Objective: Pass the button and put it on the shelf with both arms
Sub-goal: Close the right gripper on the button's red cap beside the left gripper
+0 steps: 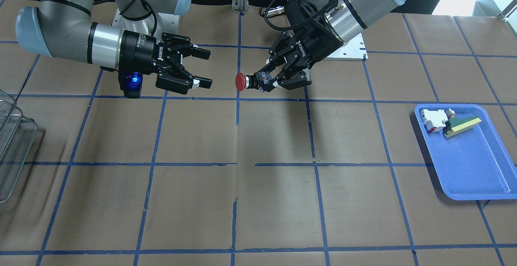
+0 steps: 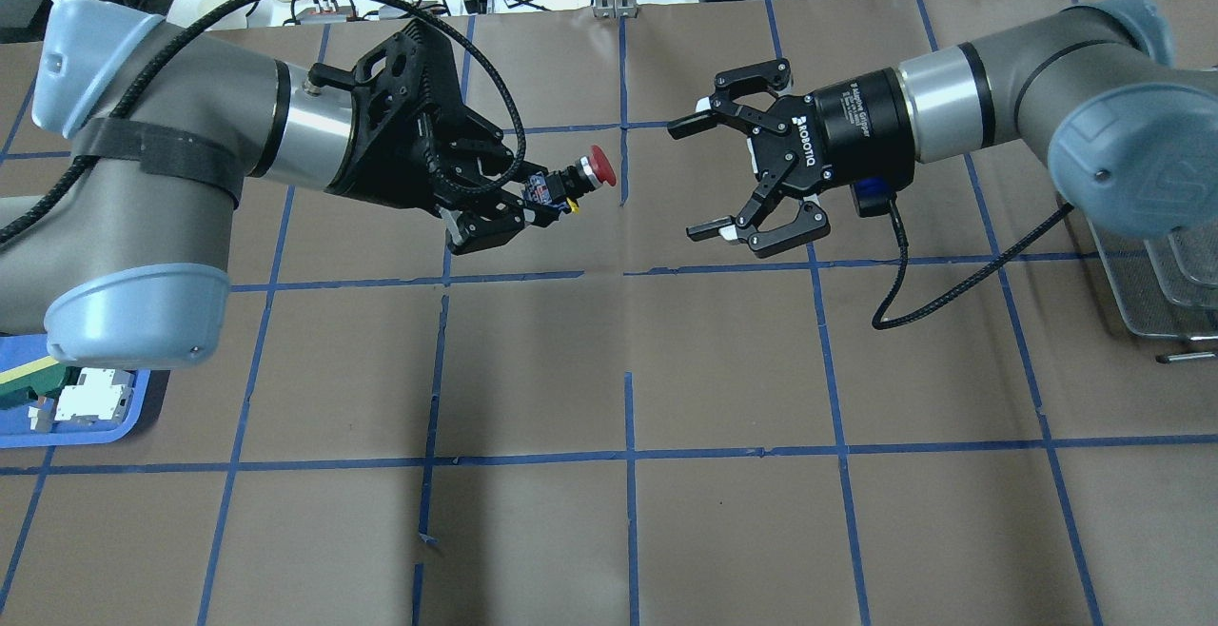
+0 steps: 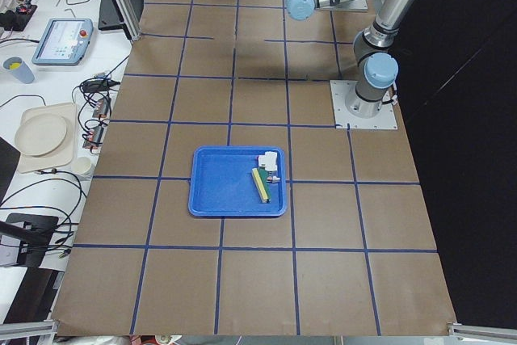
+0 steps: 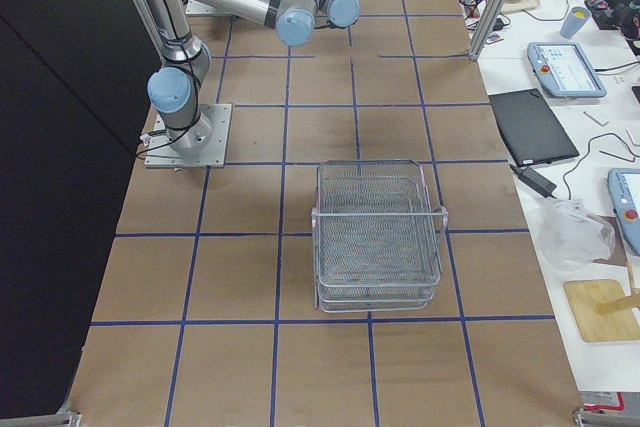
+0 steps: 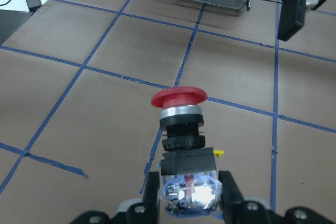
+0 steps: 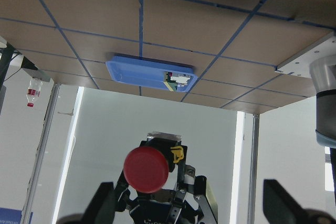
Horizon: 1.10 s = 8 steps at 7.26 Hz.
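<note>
The red-capped button (image 1: 241,82) is held above the middle of the table, its cap pointing at my right gripper. My left gripper (image 1: 268,82) is shut on the button's clear base; this also shows in the overhead view (image 2: 547,200) and in the left wrist view (image 5: 178,98). My right gripper (image 1: 206,68) is open and empty. It faces the button's cap across a short gap and does not touch it. In the right wrist view the cap (image 6: 146,169) sits between the open fingers (image 6: 281,203). The wire-mesh shelf (image 4: 378,237) stands on the table at my right end.
A blue tray (image 1: 472,177) at my left end holds a white-and-red block (image 1: 434,119) and a green-and-yellow wedge (image 1: 460,126). The shelf's edge (image 1: 12,144) shows at the front view's left border. Brown paper with blue tape lines covers the table.
</note>
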Available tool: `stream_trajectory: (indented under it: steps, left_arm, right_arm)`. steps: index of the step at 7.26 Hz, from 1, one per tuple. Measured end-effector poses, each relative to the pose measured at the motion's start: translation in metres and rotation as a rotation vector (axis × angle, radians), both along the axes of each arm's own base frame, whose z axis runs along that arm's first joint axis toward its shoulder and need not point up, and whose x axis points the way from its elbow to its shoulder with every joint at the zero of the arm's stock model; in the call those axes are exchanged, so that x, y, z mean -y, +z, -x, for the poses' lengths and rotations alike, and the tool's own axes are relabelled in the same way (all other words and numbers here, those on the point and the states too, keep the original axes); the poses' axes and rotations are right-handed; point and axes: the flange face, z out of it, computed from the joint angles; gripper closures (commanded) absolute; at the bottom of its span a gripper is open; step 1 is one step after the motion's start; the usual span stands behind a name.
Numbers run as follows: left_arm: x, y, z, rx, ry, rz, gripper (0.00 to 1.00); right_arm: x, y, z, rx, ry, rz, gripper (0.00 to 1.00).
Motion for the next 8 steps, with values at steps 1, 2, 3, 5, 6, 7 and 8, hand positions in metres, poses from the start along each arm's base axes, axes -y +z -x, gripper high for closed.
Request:
stream_trajectory:
  steps: [1, 2, 3, 5, 6, 7, 8]
  left_arm:
    - [-0.001, 0.001, 0.000, 0.007, -0.035, 0.034, 0.91]
    - [-0.001, 0.001, 0.001, 0.010, -0.052, 0.050, 0.91]
    - [-0.001, 0.001, 0.001, 0.011, -0.058, 0.056, 0.91]
    - [-0.002, 0.002, 0.001, 0.012, -0.060, 0.058, 0.91]
    - [-0.002, 0.002, 0.001, 0.012, -0.060, 0.058, 0.91]
    - [-0.002, 0.002, 0.001, 0.012, -0.060, 0.058, 0.91]
    - [-0.001, 0.002, 0.001, 0.012, -0.059, 0.058, 0.91]
  right_arm:
    - [0.009, 0.000, -0.001, -0.039, -0.031, -0.019, 0.01]
    - [0.016, -0.001, -0.010, -0.055, -0.050, -0.035, 0.01]
    - [0.017, -0.002, -0.023, -0.061, -0.046, -0.041, 0.01]
    - [0.015, 0.000, -0.036, -0.068, -0.039, -0.054, 0.01]
    - [0.013, 0.002, -0.039, -0.073, -0.034, -0.053, 0.01]
    - [0.011, 0.005, -0.045, -0.076, -0.022, -0.048, 0.01]
    - [0.009, 0.007, -0.051, -0.077, -0.011, -0.043, 0.01]
